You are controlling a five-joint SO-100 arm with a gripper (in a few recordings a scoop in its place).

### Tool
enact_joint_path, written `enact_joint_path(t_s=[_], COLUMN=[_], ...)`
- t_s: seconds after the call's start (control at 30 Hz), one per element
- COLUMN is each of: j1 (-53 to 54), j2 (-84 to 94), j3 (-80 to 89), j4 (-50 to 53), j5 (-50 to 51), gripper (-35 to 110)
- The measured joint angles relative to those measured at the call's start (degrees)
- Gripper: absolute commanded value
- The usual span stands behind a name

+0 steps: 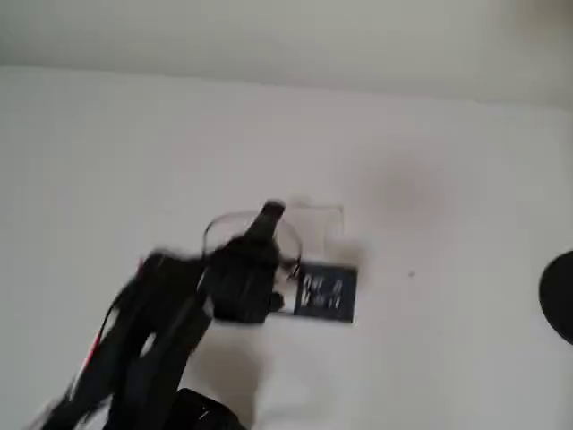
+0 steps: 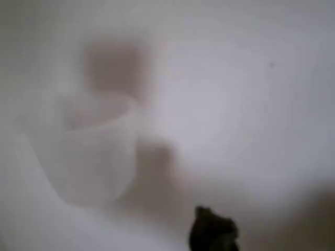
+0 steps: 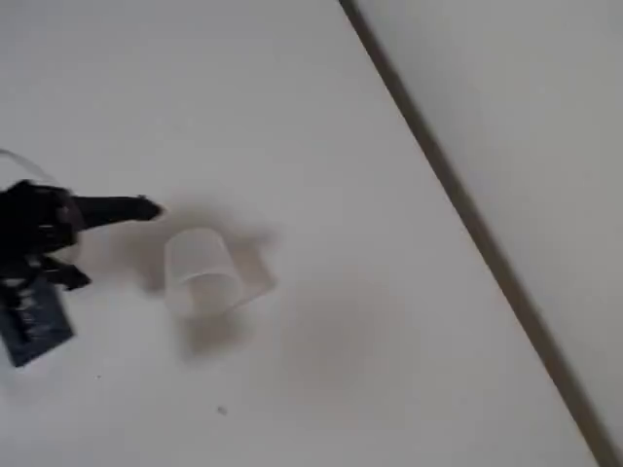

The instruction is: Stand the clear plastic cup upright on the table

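**The pincer at the clear cup on the white table**

In the overhead view we see the black arm coming from the lower left, and its gripper is beside the clear plastic cup. One dark finger points to the right in the fixed view, and its tip ends just beside the cup, at the cup's upper left. The pincer is wide open, but we cannot tell if it really touches the cup, because the pictures are blurred.

In the wrist view the cup is on the left part, with a dark fingertip at the bottom edge, apart from it. We cannot say for sure if the cup stands or is tilted.

A small blue board is fixed to the gripper, above the table. Far right, a dark round object sits at the picture's edge, well apart from the cup.
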Motion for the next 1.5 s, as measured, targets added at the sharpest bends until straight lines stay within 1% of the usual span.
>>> enact_joint_path(t_s=[0.23,0.4,0.53,0.67,0.77,0.83,1.1,1.13,1.33,1.5], j1=[-1.14,-2.2,-2.29,-2.55,-2.2,-2.11,-2.02,-1.93,-3.87,-5.62], j2=[-21.88,-35.68,-44.12,-48.69,-48.96,-49.04,-46.67,-45.97,-34.45,-23.73], j3=[-18.28,-27.51,-32.78,-35.95,-37.97,-38.85,-38.94,-39.29,-45.18,-45.88], j4=[3.08,4.39,4.39,4.22,4.66,5.1,6.77,9.05,15.38,15.47], j5=[4.22,6.15,6.24,6.24,6.24,5.71,1.49,0.97,-6.24,-18.63], gripper=[59,58,44,20,10,8,7,7,7,7])
